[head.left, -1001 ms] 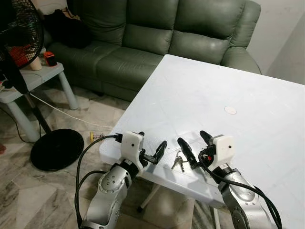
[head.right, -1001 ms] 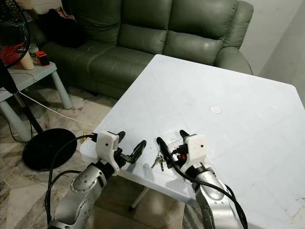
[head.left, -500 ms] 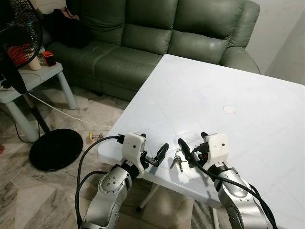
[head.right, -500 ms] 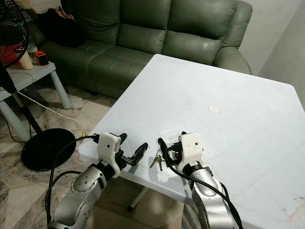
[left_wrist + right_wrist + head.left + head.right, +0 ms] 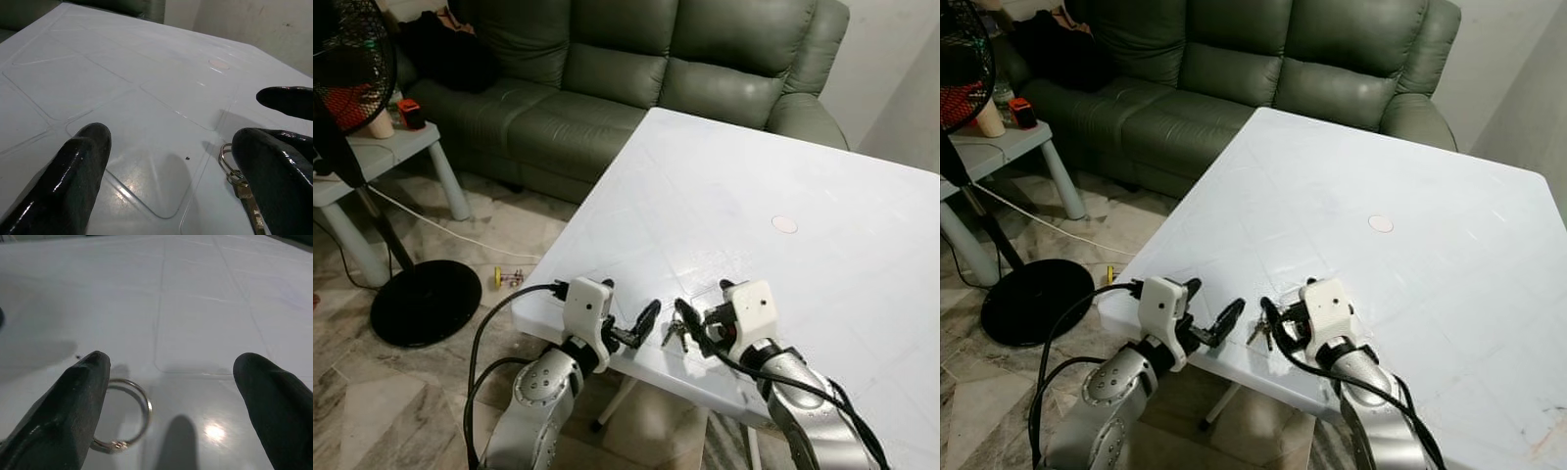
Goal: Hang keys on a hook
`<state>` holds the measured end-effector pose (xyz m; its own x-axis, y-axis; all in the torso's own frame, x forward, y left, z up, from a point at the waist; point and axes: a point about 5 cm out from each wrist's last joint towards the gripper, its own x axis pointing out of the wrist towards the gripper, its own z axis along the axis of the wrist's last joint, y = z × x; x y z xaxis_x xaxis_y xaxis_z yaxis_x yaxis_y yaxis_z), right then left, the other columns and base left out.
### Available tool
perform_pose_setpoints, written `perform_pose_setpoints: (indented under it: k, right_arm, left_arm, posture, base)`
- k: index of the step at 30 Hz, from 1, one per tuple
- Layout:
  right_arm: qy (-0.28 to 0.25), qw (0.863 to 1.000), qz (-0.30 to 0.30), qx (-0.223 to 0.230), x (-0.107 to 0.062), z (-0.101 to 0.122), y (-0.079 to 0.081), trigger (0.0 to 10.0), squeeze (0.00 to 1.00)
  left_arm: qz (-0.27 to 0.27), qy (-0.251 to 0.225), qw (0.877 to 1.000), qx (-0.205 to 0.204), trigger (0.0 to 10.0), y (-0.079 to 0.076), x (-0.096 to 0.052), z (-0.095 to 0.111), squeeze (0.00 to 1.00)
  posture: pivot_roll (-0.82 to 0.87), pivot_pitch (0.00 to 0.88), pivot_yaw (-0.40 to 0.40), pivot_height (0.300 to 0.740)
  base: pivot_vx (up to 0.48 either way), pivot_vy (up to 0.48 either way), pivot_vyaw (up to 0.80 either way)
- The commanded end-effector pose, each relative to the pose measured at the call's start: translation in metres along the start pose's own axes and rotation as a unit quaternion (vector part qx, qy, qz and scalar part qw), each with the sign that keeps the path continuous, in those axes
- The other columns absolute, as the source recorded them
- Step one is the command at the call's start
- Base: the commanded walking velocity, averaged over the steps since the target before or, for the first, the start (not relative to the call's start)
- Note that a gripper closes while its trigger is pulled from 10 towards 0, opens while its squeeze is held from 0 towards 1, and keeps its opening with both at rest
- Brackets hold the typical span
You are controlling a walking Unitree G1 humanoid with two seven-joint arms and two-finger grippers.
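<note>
Keys point(image 5: 676, 334) lie flat near the white table's point(image 5: 783, 176) front edge, between my 2 pincers. Right gripper point(image 5: 697, 315) spread, its left finger touching the ring at my 11 o'clock; nearer arm, I judge. Left gripper point(image 5: 628, 319) also spread, keys at 2 o'clock.

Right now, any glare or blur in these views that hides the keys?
Left eye view: sharp, keys readable between both grippers. Right wrist view: ring clear, glare spot on the table beside it, near fingers soft. Left wrist view: one finger partly covers the keys.
</note>
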<state>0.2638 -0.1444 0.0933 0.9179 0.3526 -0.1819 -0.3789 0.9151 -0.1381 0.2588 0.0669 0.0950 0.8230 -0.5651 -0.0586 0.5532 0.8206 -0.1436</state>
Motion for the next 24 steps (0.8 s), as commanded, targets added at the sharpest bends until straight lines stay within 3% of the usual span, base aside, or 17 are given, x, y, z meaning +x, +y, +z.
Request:
perform_pose_setpoints:
  k: [1,7,16,24]
  right_arm:
    - [-0.007,1.0,0.0,-0.02,-0.001,0.004,-0.002,10.0,0.0]
    - [0.007,1.0,0.007,-0.023,-0.003,0.001,-0.007,10.0,0.0]
    - [0.0,0.996,0.087,0.024,-0.012,0.0,0.001,10.0,0.0]
    - [-0.013,0.994,0.111,0.011,-0.014,0.004,0.001,10.0,0.0]
  left_arm:
    - [0.0,0.002,1.0,0.001,10.0,-0.002,-0.001,0.0,0.0]
    - [0.002,0.003,1.0,0.002,10.0,-0.001,-0.001,0.001,0.0]
    - [0.004,0.002,1.0,0.002,10.0,0.001,0.001,0.003,0.0]
    - [0.003,0.001,1.0,0.002,10.0,0.002,0.002,0.004,0.0]
  posture:
    - [0.06,0.068,-0.084,0.74]
    - [0.05,0.073,-0.085,0.74]
    - [0.05,0.08,-0.082,0.74]
    - [0.05,0.08,-0.081,0.74]
  base:
    - [0.0,0.0,0.0]
    - [0.0,0.0,0.0]
    - [0.0,0.0,0.0]
    - [0.0,0.0,0.0]
